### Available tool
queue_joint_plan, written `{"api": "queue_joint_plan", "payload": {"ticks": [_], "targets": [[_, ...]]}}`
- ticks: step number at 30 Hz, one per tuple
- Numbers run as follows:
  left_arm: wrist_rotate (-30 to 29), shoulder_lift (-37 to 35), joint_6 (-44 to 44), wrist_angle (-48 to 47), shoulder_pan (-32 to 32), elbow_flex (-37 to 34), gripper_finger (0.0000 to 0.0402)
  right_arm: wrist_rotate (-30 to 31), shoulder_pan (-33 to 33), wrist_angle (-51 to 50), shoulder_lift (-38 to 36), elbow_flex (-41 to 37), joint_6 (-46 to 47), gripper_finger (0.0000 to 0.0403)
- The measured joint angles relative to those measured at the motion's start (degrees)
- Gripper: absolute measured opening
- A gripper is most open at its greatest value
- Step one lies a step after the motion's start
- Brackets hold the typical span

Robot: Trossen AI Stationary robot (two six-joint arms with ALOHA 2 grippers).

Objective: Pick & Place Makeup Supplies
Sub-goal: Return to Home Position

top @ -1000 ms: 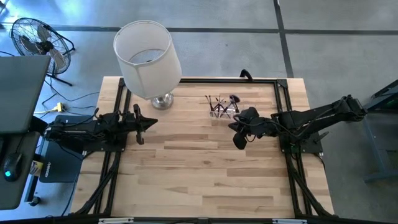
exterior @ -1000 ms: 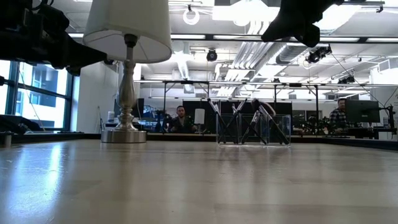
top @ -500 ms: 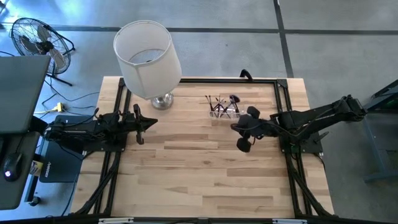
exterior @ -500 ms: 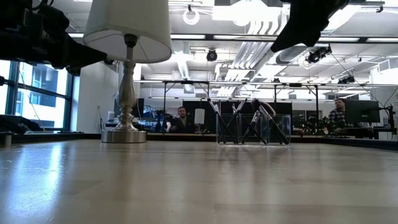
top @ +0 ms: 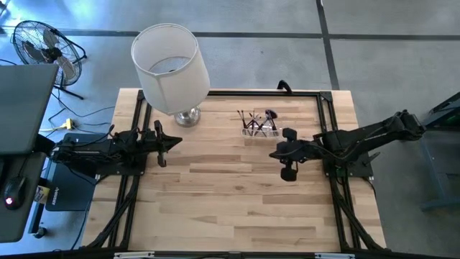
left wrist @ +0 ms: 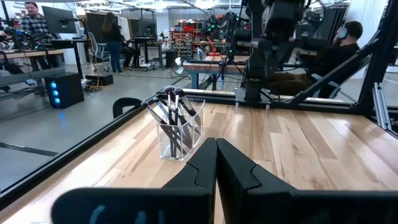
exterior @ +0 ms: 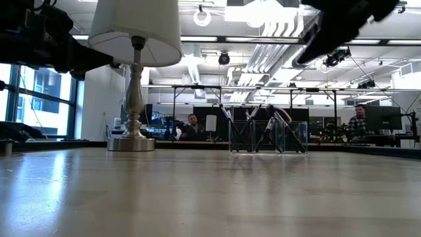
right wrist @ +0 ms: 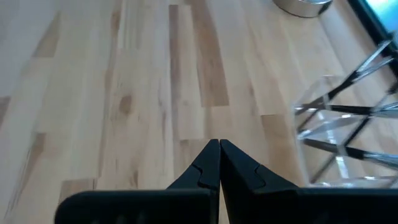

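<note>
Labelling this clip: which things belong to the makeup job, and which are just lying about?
Job: makeup brushes, in the clear organizer; right hand, shut, raised near it; left hand, shut, at table's left edge.
Lying about: lamp, floor fan.

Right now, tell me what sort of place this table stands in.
Probably an open-plan lab or workshop: a person seated behind the table, a monitor, and exposed overhead ducts.

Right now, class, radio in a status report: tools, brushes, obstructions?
Left tool shut, parked left. Right tool shut, empty, hovering near clear organizer. Makeup brushes stand inside it. Lamp well aside.
</note>
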Motion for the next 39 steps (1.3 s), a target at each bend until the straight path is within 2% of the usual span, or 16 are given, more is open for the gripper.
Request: {"api": "queue_joint_plan", "payload": {"ticks": [10,14,20,24,28,33,39], "targets": [[0.00,0.00,-0.02,0.03,0.00,0.00,0.0001,-6.58,-0.01,25.91,-13.60,-25.10,2.54,0.0000],[0.00,0.00,-0.02,0.03,0.02,0.00,0.0001,-6.80,-0.01,29.62,-20.13,-31.64,3.88,0.0000],[0.00,0.00,-0.02,0.02,0.01,0.00,0.0001,-6.85,-0.06,31.20,-29.81,-38.79,0.73,0.0000],[0.00,0.00,-0.02,0.04,0.02,0.00,0.0001,-3.86,-0.08,34.99,-35.92,-42.78,0.42,0.0000],[0.00,-0.02,-0.04,0.04,0.01,0.00,0.0001,-1.70,-0.08,34.73,-42.09,-44.96,-0.32,0.0000],[0.00,-0.02,-0.04,0.02,0.02,0.00,0.0001,-2.15,-0.66,32.42,-47.58,-44.92,-3.92,0.0000],[0.00,-0.02,-0.04,0.03,0.02,0.00,0.0001,-2.12,-4.28,31.91,-52.05,-44.90,-5.36,0.0000]]}}
